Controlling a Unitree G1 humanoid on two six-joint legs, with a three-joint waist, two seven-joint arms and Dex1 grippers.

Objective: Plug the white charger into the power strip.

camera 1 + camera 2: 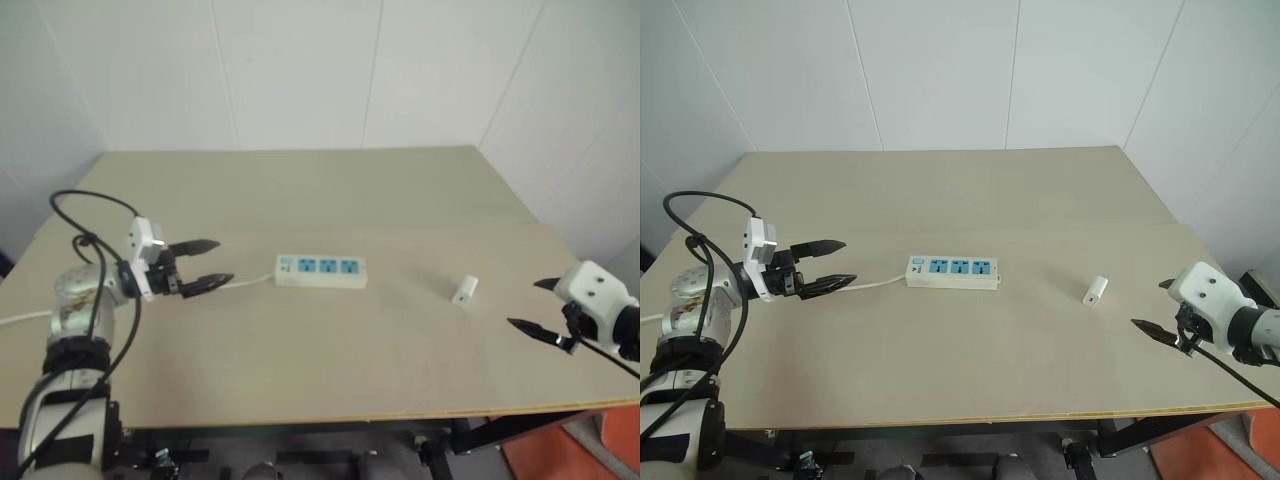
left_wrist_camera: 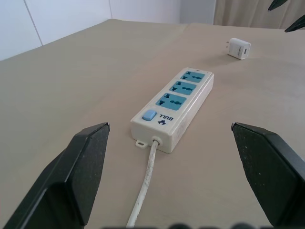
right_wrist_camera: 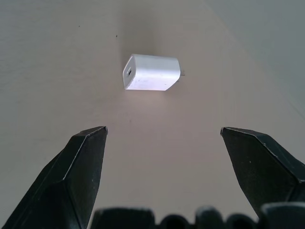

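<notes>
I am looking down from the head camera over a beige table (image 1: 970,190) set against white walls.

At about nine o'clock, my left gripper (image 1: 837,264) hovers well above the tabletop, its two black fingers spread apart and grasping nothing. It points toward the centre of the table. From its wrist camera, the left fingers (image 2: 78,162) frame the switch end of the power strip with clear space on both sides.

Near the centre lies the power strip (image 1: 951,272), a long white bar lying flat with three blue-faced outlets in a row. A small blue switch (image 2: 149,115) sits at the end nearest my left gripper, and a white cord (image 1: 878,285) leaves that end and trails off toward nine o'clock, passing under the left fingers.

At roughly three o'clock from the strip, well apart from it, the white charger (image 1: 1096,291) lies on its side on the bare table, unplugged.

Further toward four o'clock, near the table's edge, my right gripper (image 1: 1154,306) is released and empty, fingers wide, aimed at the charger without touching it.
</notes>
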